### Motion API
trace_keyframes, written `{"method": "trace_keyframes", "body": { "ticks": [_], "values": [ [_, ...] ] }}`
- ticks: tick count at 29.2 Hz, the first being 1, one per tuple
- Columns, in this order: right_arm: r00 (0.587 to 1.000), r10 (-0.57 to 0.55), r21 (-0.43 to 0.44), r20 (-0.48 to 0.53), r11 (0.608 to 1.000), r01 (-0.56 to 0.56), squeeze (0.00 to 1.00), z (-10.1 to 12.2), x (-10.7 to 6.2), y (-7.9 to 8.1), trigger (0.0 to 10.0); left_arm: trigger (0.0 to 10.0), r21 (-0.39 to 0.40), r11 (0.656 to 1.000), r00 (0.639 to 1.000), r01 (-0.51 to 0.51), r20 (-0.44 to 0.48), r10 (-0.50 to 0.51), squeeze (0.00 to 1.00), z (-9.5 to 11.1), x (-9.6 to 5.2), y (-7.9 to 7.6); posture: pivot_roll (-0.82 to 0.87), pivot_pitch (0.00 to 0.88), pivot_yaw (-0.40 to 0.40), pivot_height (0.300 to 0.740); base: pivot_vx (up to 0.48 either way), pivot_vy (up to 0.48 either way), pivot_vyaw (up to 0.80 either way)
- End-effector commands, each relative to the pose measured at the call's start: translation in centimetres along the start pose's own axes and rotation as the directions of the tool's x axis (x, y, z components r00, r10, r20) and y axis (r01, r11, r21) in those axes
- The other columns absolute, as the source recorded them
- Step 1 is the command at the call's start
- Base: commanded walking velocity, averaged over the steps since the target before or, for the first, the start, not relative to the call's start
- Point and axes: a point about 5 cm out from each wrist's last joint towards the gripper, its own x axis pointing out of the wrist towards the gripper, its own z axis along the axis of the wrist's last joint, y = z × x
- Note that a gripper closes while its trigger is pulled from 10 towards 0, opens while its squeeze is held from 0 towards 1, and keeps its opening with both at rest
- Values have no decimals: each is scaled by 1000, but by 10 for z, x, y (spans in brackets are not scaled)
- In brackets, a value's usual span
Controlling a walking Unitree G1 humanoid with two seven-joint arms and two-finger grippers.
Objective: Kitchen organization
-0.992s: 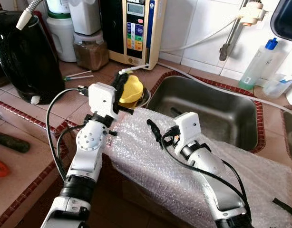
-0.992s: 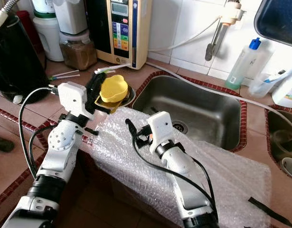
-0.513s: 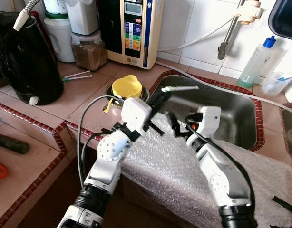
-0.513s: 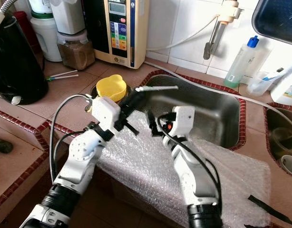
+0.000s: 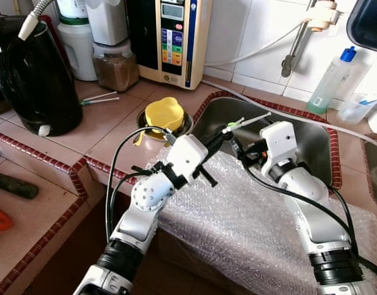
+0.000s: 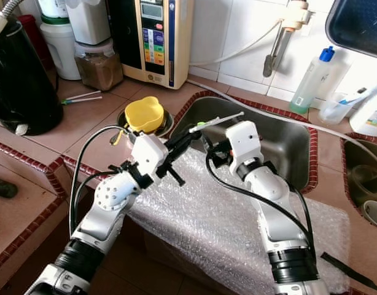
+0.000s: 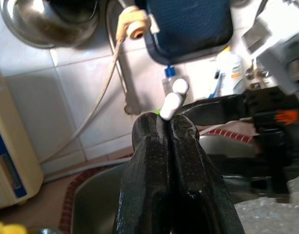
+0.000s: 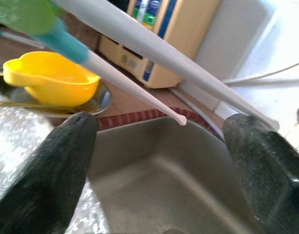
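Note:
My left gripper (image 5: 217, 140) is shut on two thin white sticks (image 5: 248, 119), one with a green and teal band, and holds them in the air over the near left corner of the steel sink (image 5: 314, 138). In the left wrist view the fingertips (image 7: 154, 127) are pressed together with the stick ends (image 7: 173, 100) poking out. My right gripper (image 5: 236, 147) is open just beside and below the sticks. In the right wrist view its fingers (image 8: 71, 146) stand wide apart, with both sticks (image 8: 140, 43) crossing above them, not touching.
A yellow cup (image 5: 164, 115) sits on a metal dish left of the sink. Bubble wrap (image 5: 237, 215) covers the counter's front under both arms. Two more sticks (image 5: 100, 97) lie near the black kettle (image 5: 35, 74). A blue-capped bottle (image 5: 330, 83) stands at the back right.
My left gripper swung right from the yellow cup to the sink corner, carrying the sticks. My right arm moved right and turned its open gripper toward them.

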Motion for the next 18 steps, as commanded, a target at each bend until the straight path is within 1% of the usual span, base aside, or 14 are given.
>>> {"method": "trace_keyframes", "body": {
  "ticks": [1,4,6,8,10,11,14,18],
  "values": [
    [1000,28,-8,12,1000,-28,0,4,2,0,10000,0,18,1000,1000,5,-11,-5,0,1,4,1,41,0,-64,740,0,0,0],
    [997,80,-9,-12,997,-80,0,-1,-2,3,10000,0,26,998,998,-53,-29,53,0,-1,4,9,36,0,-62,740,0,0,0],
    [996,88,-21,-23,996,-88,0,-4,-7,2,10000,0,33,996,995,-87,-48,88,0,-3,4,14,35,0,-62,740,0,0,0],
    [995,94,-15,-32,995,-94,0,-7,-11,3,10000,0,42,992,990,-121,-62,124,0,-5,4,19,34,0,-62,740,0,0,0],
    [994,102,-11,-34,995,-102,0,-8,-13,4,10000,0,37,990,989,-134,-63,136,0,-5,3,21,33,0,-60,740,0,0,0],
    [991,131,-1,-39,991,-131,0,-9,-16,6,10000,0,45,988,986,-148,-68,151,0,-6,3,23,32,0,-59,740,0,0,0],
    [986,161,5,-41,987,-161,0,-11,-20,9,10000,0,48,986,984,-158,-75,162,0,-7,3,25,30,0,-57,740,0,0,0],
    [985,166,11,-36,986,-166,0,-10,-23,5,10000,0,45,986,984,-159,-80,162,0,-8,2,24,28,0,-55,740,0,0,0]
  ]
}}
